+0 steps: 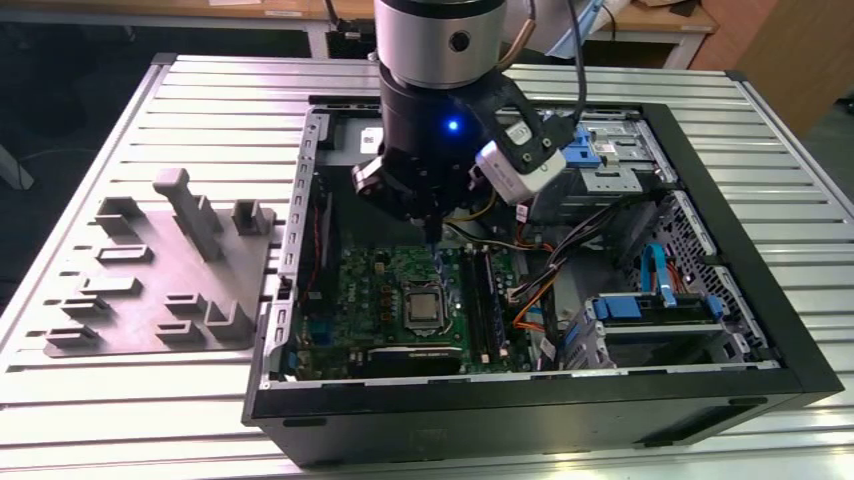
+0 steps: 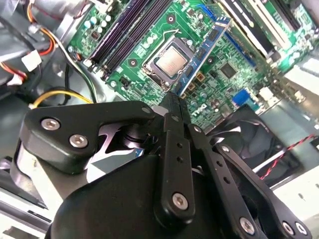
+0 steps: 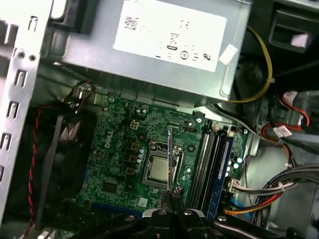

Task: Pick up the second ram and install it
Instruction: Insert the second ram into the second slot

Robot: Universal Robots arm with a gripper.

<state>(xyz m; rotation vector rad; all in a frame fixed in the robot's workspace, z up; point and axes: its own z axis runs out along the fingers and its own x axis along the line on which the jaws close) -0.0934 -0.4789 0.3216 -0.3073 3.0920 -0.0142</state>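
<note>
- The gripper is lowered into the open computer case. Its fingers are closed tight on one end of the second ram, and the rest of the stick reaches out past the fingertips.
- The second ram hangs above the motherboard, over the silver chip; it is not in a slot.
- The memory slots lie just beside the chip, and on their other side a bundle of cables comes close.
- The grey power-supply box closes off one end of the board, and a black fan stands along another side. The free room is mostly straight above the board.
- The stick is long, narrow and flat, a blue board with a row of small dark chips. In the first wrist view it shows edge-on, as a thin line.
- The grey tray lies outside the case, at the exterior view's left.
</note>
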